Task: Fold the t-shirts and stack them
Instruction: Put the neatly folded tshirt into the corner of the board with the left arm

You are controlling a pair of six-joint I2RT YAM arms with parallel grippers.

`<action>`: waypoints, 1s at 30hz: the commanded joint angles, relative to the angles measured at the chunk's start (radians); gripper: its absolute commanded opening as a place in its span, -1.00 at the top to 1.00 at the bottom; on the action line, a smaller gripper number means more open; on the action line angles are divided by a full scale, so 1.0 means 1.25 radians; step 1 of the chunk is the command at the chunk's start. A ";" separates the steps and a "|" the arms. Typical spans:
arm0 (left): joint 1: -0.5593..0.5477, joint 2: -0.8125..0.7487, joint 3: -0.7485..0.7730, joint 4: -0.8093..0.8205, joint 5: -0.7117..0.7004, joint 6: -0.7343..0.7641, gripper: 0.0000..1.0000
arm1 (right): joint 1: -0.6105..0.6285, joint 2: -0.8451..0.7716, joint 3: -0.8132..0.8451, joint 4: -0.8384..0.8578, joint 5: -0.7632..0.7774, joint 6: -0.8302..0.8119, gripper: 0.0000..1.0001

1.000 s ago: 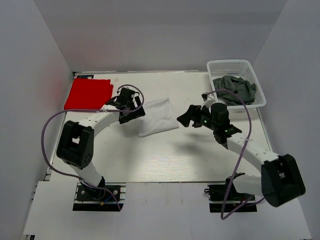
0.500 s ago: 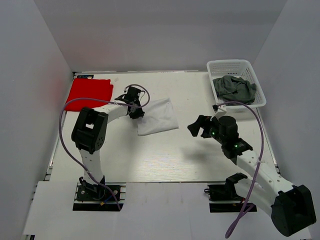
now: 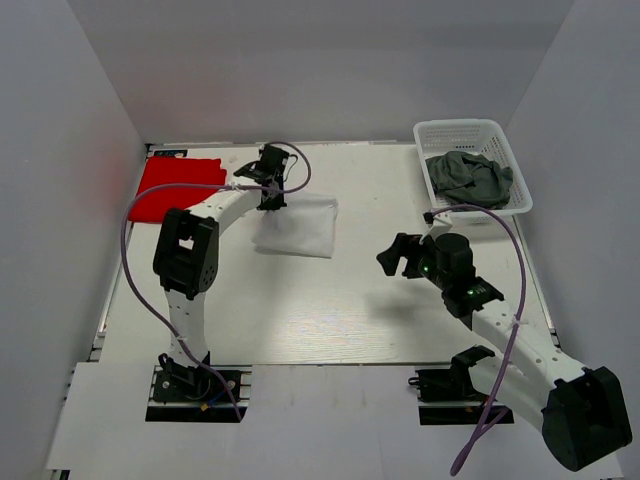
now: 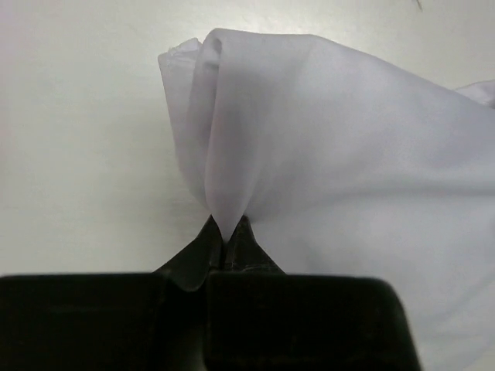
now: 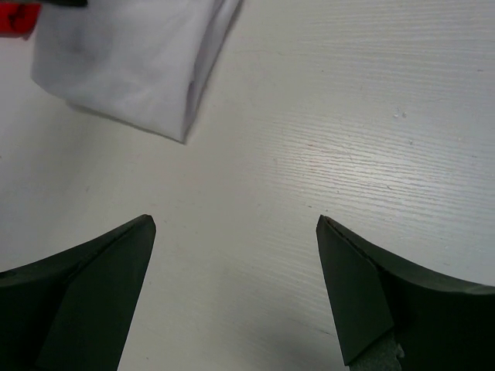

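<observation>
- Starting with the top view: the white t-shirt (image 3: 298, 226) is seen folded on the table (image 3: 330, 320), left of centre toward the far side. Its far left edge is pinched by the left gripper (image 3: 271, 197).
- The red t-shirt (image 3: 175, 187) is laid flat and folded at the far left corner. It is just beside the left arm's wrist and apart from the white one.
- The dark grey t-shirt (image 3: 470, 178) is bundled, unfolded, inside the white basket (image 3: 460, 127) at the far right corner.
- The right gripper (image 3: 392, 258) is held above bare table right of centre, well apart from the white t-shirt. Its jaws are spread and nothing is held.
- Left wrist view: the left gripper (image 4: 226, 239) is clamped tight on a gathered fold of the white t-shirt (image 4: 325, 154). The cloth is drawn into a peak at the pinch and is spread to the right over the table (image 4: 77, 116).
- Right wrist view: the right gripper (image 5: 233, 222) is seen wide apart and empty, with bare table (image 5: 348, 116) between the fingertips. A folded corner of the white t-shirt (image 5: 131, 62) is seen at upper left. A sliver of the red t-shirt (image 5: 15, 17) is caught at the top left edge.
</observation>
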 commanded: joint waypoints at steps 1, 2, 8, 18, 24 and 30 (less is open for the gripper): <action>0.006 -0.026 0.093 -0.076 -0.143 0.142 1.00 | -0.002 0.000 -0.012 0.026 0.029 -0.028 -0.81; 0.006 -0.026 0.102 -0.086 -0.179 0.180 1.00 | -0.002 0.004 -0.012 0.026 0.032 -0.035 -0.81; 0.035 -0.026 0.127 -0.065 -0.317 0.302 1.00 | -0.003 0.028 -0.011 0.032 0.017 -0.043 -0.81; 0.121 -0.102 0.074 0.069 -0.354 0.483 1.00 | -0.003 0.063 -0.009 0.039 -0.002 -0.048 -0.81; 0.162 -0.117 0.134 0.076 -0.325 0.522 1.00 | -0.003 0.077 -0.009 0.048 -0.017 -0.051 -0.81; 0.176 -0.134 0.171 0.057 -0.301 0.563 1.00 | -0.001 0.093 -0.003 0.046 -0.034 -0.052 -0.81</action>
